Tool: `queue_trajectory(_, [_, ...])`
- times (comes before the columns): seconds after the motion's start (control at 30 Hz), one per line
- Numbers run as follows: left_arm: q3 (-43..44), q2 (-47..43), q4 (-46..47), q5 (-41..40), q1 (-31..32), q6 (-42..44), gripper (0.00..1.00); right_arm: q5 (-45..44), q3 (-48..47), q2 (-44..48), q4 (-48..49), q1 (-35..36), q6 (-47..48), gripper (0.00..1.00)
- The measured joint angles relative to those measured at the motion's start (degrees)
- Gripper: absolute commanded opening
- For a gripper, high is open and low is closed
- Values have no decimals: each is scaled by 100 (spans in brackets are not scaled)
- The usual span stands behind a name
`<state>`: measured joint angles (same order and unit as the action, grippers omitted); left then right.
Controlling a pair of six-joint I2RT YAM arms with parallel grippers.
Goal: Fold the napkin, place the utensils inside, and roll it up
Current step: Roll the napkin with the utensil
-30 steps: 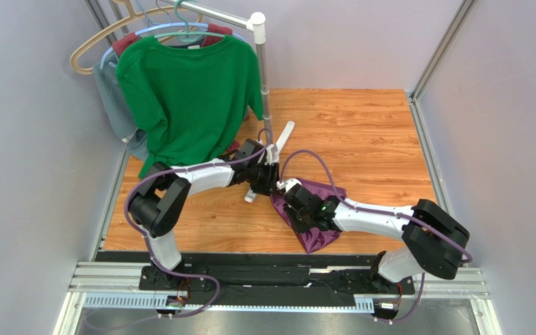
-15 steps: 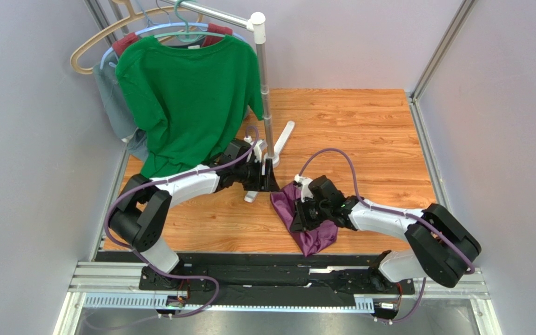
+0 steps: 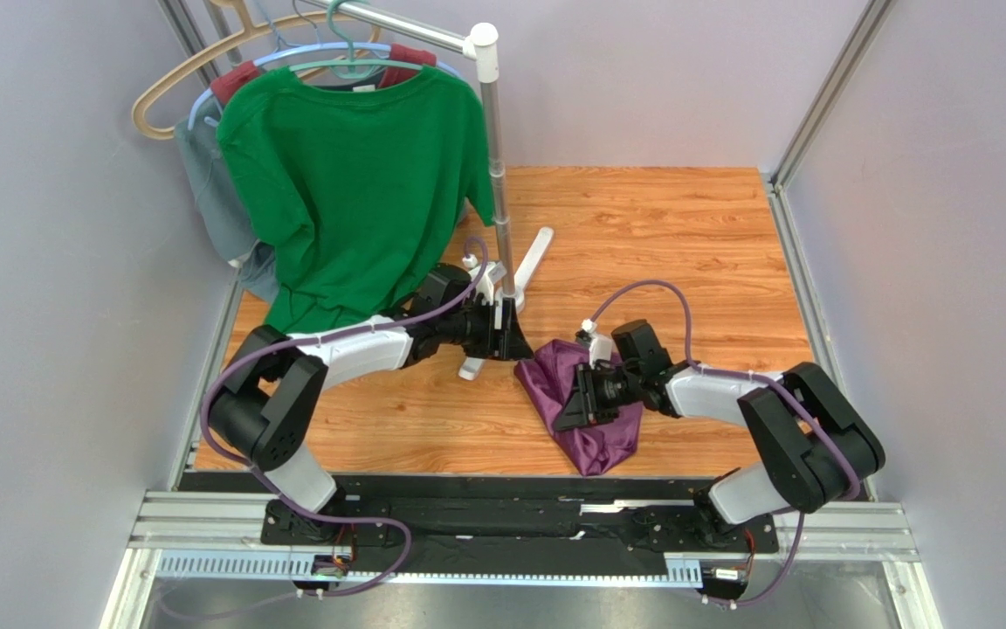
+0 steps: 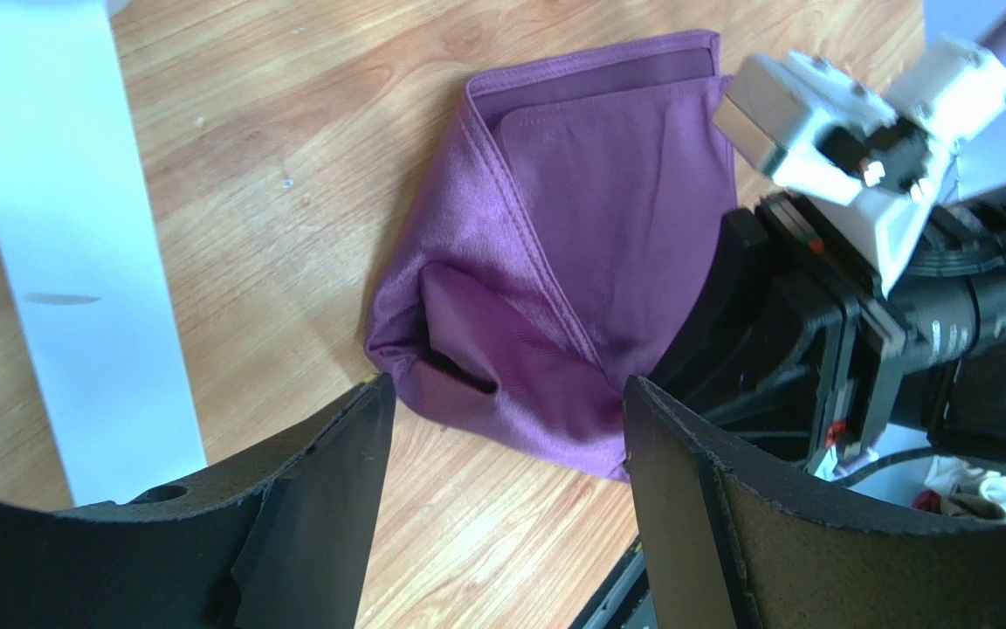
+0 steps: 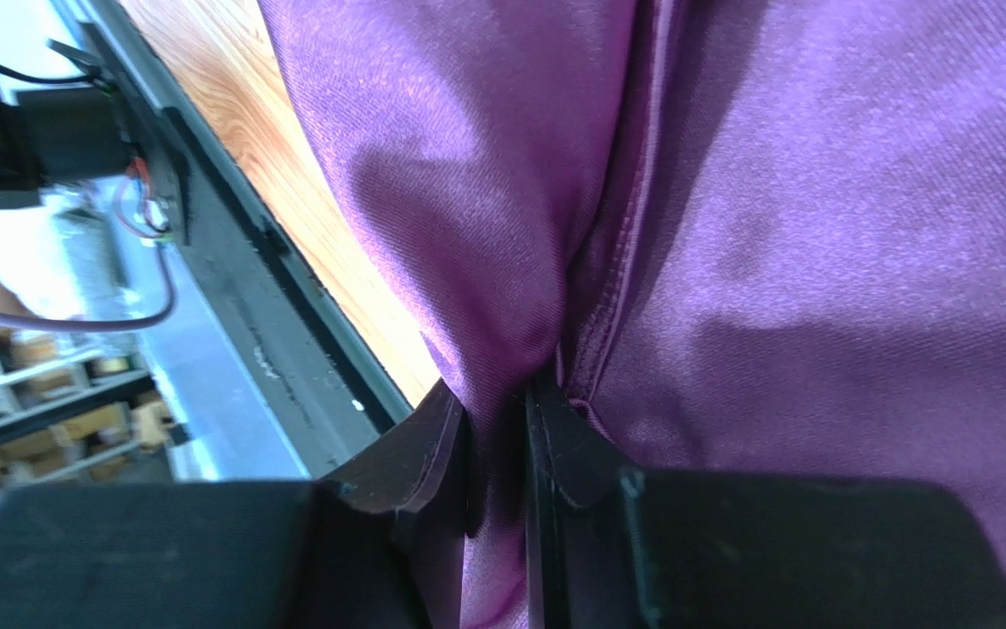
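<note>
Dark purple napkin [image 3: 600, 439] bunched in loose, overlapping folds on the wooden table [image 3: 679, 249], right of centre and near the front edge. In the left wrist view, napkin [image 4: 574, 249] folded into a rough wedge, hemmed edge on top, a small pocket of cloth at its lower left corner. No flat, squared fold in evidence.

Right gripper [image 3: 571, 400] low over the napkin's middle, jaws drawn almost together. In the right wrist view, right gripper [image 5: 502, 406] pinching a raised ridge of the napkin [image 5: 797, 197], cloth pressed between both fingers.

Left gripper [image 3: 515, 343] just beside the napkin's far left edge, jaws spread wide, nothing held. In the left wrist view, left gripper [image 4: 508, 393] framing the napkin's corner between its fingers [image 4: 325, 485]; contact with cloth or table not determinable.

White rack foot [image 4: 75, 262] lying flat on the table, running beneath the left gripper. Rack pole [image 3: 495, 171] upright behind it. Green T-shirt [image 3: 358, 184] hanging from the rack at rear left, well apart from the napkin.
</note>
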<state>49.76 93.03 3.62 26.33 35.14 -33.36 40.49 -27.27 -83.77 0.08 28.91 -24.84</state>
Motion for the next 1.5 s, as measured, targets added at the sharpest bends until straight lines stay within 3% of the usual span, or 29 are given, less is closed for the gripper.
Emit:
queue_trajectory(0.4, [-153,481,951,472,0,-90,64,839,-48,-542,140,-557,-83,6])
queue_trajectory(0.8, [-162,981,1582,761,9,-251,33,1110,-133,-796,151,-682,-138,6])
queue_trajectory(1.1, [-33,1464,1716,791,101,-361,20,1137,-142,-820,151,-693,-151,7])
queue_trajectory(1.2, [153,1532,1421,667,151,-319,20,1134,-142,-820,151,-693,-151,13])
queue_trajectory(1.43, [706,1687,542,332,304,-68,18,822,-282,-605,-358,-686,-66,48])
queue_trajectory(1.5, [796,1694,348,256,315,-33,18,590,-404,-385,-706,-680,24,54])
